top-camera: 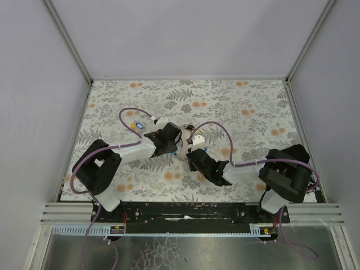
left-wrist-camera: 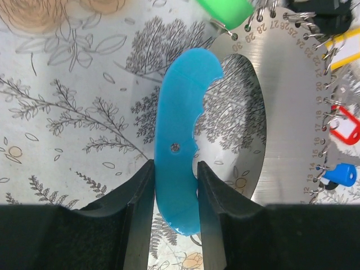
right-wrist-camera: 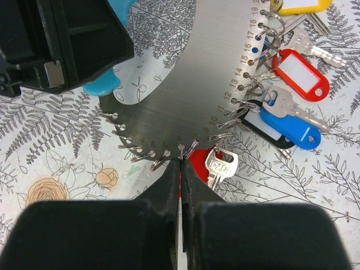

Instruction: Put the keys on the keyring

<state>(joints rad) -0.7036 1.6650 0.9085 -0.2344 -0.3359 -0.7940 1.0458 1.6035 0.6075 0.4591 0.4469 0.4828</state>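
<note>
The keyring is a silvery crescent plate (left-wrist-camera: 287, 112) with numbered holes, small split rings and a light-blue curved strap (left-wrist-camera: 179, 146). My left gripper (left-wrist-camera: 175, 180) is shut on that strap. Keys with green (left-wrist-camera: 225, 10), red (left-wrist-camera: 344, 126) and blue (left-wrist-camera: 340, 174) caps hang on the plate's rim. In the right wrist view the plate (right-wrist-camera: 185, 95) carries red (right-wrist-camera: 301, 76), blue (right-wrist-camera: 289, 126) and yellow (right-wrist-camera: 298, 5) tags. My right gripper (right-wrist-camera: 180, 169) is shut at the plate's edge on a red-capped key (right-wrist-camera: 198, 160), beside a bare silver key (right-wrist-camera: 220, 166). Both grippers meet mid-table (top-camera: 181, 147).
A small blue-and-yellow item (top-camera: 135, 126) lies on the floral cloth beside the left arm's purple cable (top-camera: 126, 115). The left gripper's black body (right-wrist-camera: 62, 39) fills the upper left of the right wrist view. White walls ring the table.
</note>
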